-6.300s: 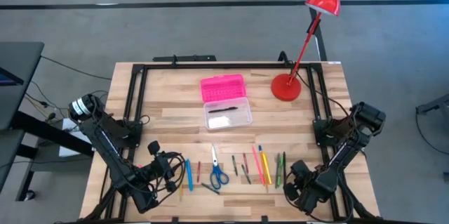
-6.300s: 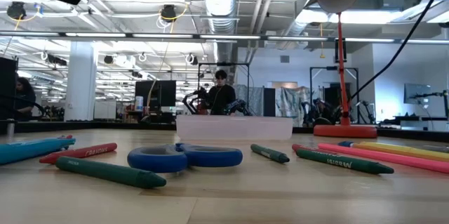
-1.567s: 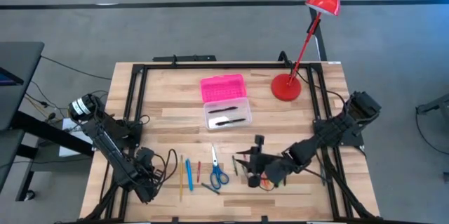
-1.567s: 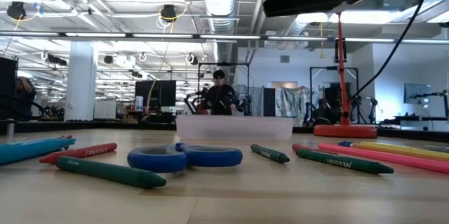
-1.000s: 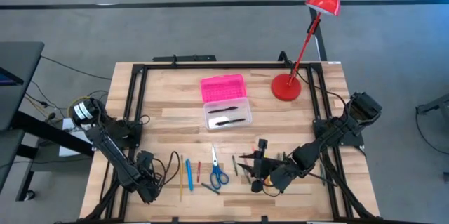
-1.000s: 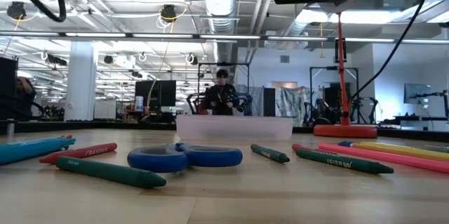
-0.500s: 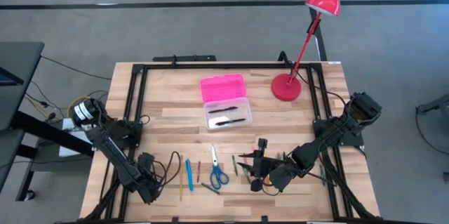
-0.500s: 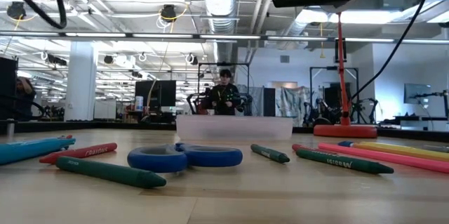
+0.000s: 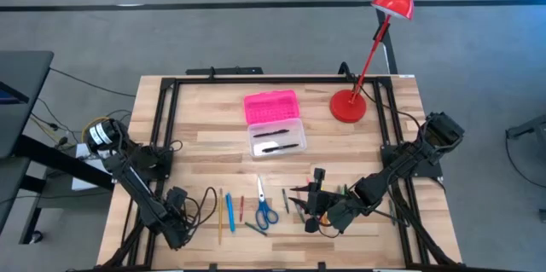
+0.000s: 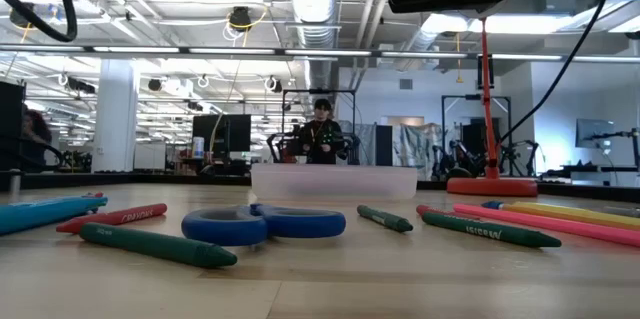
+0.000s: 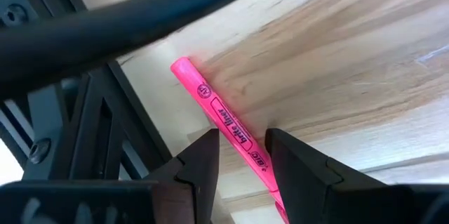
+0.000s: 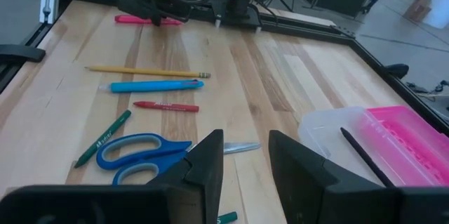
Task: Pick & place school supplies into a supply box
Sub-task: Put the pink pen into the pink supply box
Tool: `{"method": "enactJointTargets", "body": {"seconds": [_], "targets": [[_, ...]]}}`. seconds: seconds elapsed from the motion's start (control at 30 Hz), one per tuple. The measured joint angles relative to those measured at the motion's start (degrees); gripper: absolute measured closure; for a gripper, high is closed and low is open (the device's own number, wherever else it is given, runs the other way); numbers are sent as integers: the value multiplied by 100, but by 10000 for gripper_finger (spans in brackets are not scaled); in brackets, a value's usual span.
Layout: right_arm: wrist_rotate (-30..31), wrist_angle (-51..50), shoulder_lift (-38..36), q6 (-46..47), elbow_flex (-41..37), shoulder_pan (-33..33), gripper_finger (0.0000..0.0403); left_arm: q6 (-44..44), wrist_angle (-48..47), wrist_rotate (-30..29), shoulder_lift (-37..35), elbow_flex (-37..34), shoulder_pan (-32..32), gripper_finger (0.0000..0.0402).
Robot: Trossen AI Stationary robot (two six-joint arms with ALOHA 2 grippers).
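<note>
Down at the near left corner of the bench (image 9: 205, 148), left jaws: parted, one finger on each side of a pink highlighter (image 11: 221, 115) lying flat on the wood (whether either finger touches it, cannot tell). Right jaws: parted too, gripping nothing, hanging over the right part of the near row of school supplies (image 12: 157, 86). Further left in that row: blue-handled scissors (image 9: 265, 213), then a red crayon (image 9: 241, 207), a blue pen (image 9: 229, 212) and a yellow pencil (image 9: 220, 216). Supply box (image 9: 256, 151) at far centre, its pink lid (image 9: 271, 106) folded back flat beyond the clear base, two black pens (image 9: 280, 147) inside. Right of it, well apart, a red lamp base (image 9: 347, 106).
</note>
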Motion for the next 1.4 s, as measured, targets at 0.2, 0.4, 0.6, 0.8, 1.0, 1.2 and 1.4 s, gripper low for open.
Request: {"method": "enactJointTargets", "body": {"seconds": [0.2, 0.4, 0.6, 0.8, 1.0, 1.2, 1.4], "targets": [[0, -3, 0, 0, 0, 0, 295, 201, 142, -283, 2, 0, -2, 275], [0, -27, 0, 44, 0, 0, 295, 231, 327, -529, 2, 7, 2, 275], [-2, -42, 0, 52, 0, 0, 295, 229, 433, -613, 7, 7, 7, 277], [-4, -89, 0, 52, 2, 0, 295, 237, 507, -620, 11, 11, 13, 319], [-4, -265, 0, 195, 2, 0, 295, 609, 526, -593, 11, 15, 17, 369], [-4, -266, 2, 197, 2, -2, 295, 883, 514, -790, 11, 17, 108, 372], [-4, -261, 2, 197, 2, -2, 295, 1446, 417, -929, 20, 17, 484, 363]]}}
